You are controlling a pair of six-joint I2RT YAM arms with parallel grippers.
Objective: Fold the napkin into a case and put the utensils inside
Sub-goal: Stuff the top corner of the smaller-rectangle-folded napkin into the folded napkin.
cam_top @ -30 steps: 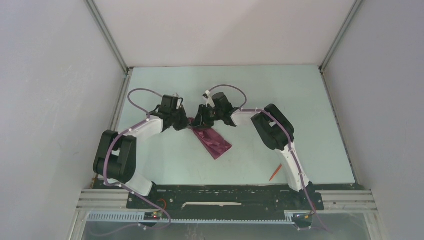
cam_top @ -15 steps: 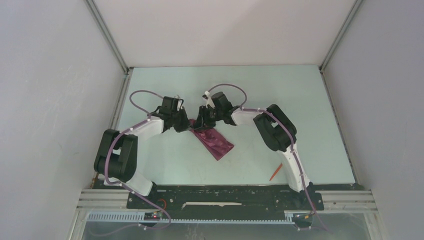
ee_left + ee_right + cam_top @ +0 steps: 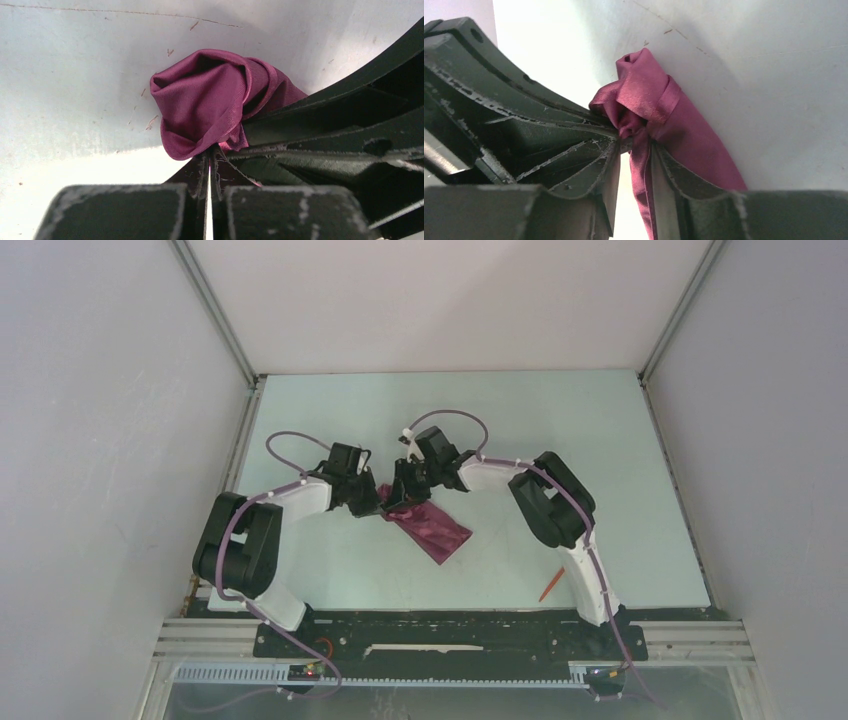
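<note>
Pinching the bunched far-left end of the napkin (image 3: 436, 528), the left gripper (image 3: 210, 156) clamps cloth, the right gripper (image 3: 636, 144) partly open around it; one orange-red utensil (image 3: 550, 585) lies near right.

The napkin (image 3: 432, 528) lies on the table (image 3: 620, 440), a utensil (image 3: 551, 585) nearer, rightward.

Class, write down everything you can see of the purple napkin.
The napkin is plum-purple, thin, slightly shiny cloth, folded into a narrow strip lying diagonally on the table. Its far end is gathered into a wrinkled bunch, pinched by the shut left tool, with the right tool straddling the same bunch.
</note>
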